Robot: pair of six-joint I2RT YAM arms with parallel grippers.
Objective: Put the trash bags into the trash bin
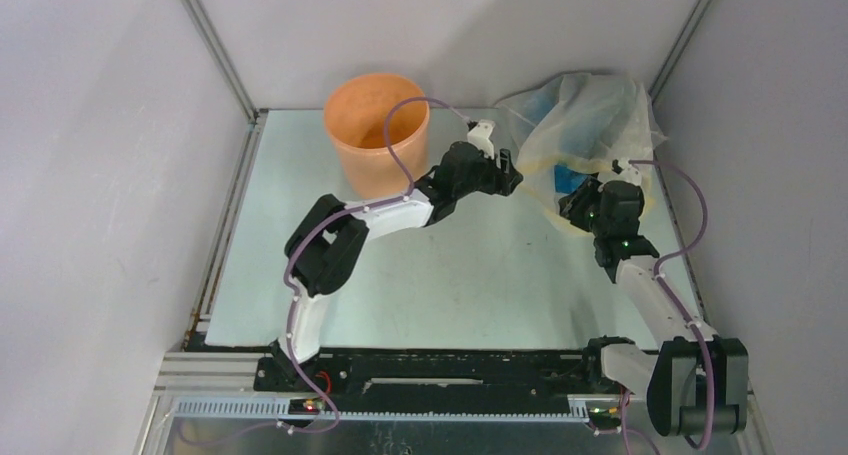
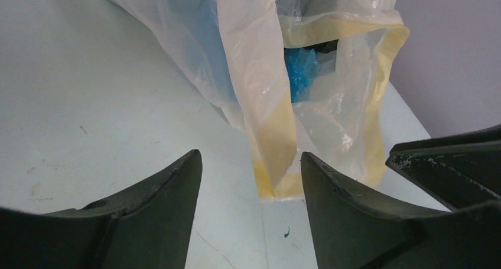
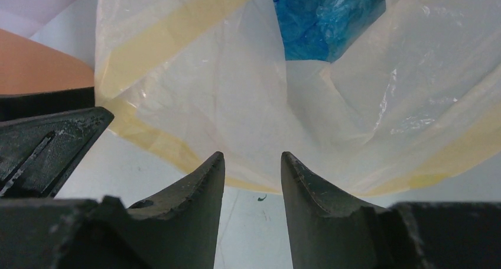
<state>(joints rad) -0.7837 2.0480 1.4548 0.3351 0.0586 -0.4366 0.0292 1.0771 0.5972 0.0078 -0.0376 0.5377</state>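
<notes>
Top external: one bin (image 1: 376,125), blue bags (image 1: 568,181), left tool (image 2: 249,158) wide, right tool (image 3: 253,158) narrow.

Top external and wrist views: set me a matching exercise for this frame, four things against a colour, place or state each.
Things:
1. trash bin
2. trash bags
3. clear sack
4. left gripper

Descriptions:
A. blue, crumpled, lying inside another bag
B. orange, upright, to the left of the sack
C. open, holding nothing, pointing at the sack
D. translucent with pale yellow bands, at the far right

Pairs: 1-B, 2-A, 3-D, 4-C
</notes>
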